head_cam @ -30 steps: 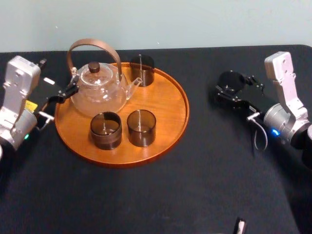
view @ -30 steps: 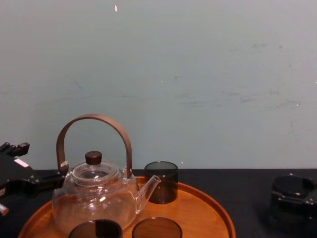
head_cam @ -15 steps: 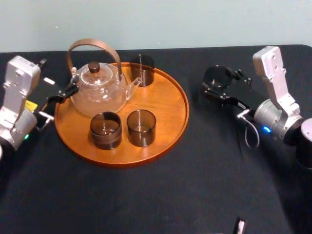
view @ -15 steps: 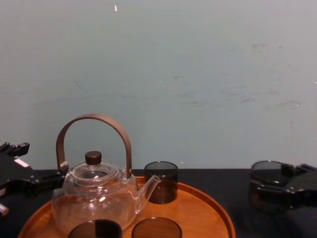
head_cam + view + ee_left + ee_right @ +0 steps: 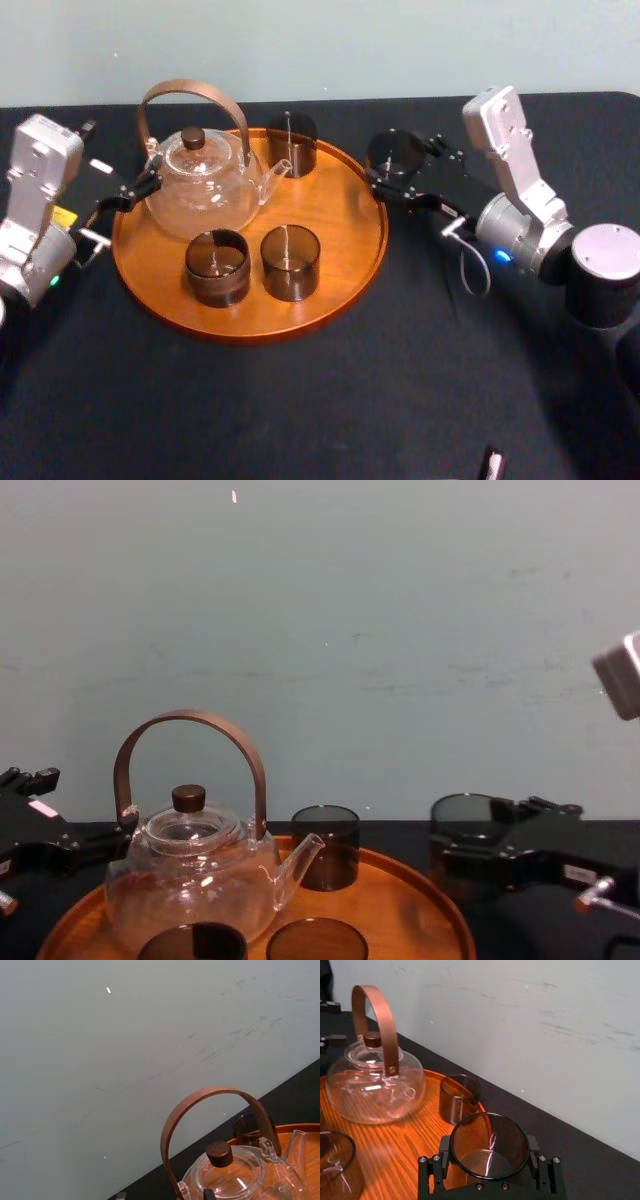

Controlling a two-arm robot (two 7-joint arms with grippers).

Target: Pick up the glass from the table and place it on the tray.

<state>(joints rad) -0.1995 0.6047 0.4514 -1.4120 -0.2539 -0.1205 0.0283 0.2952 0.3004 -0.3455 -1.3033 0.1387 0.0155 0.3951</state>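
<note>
- While the right gripper clamps the glass at its sides, the glass hangs upright in the air just beside the tray's right rim.
- From the right wrist it sits squarely inside the gripper, mouth up, with the tray just beyond.
- A teapot and three other glasses stand on the tray.
- The left gripper sits at the tray's left edge, beside the teapot.

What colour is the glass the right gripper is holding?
The glass is smoky brown and see-through, clearest in the right wrist view.
</note>
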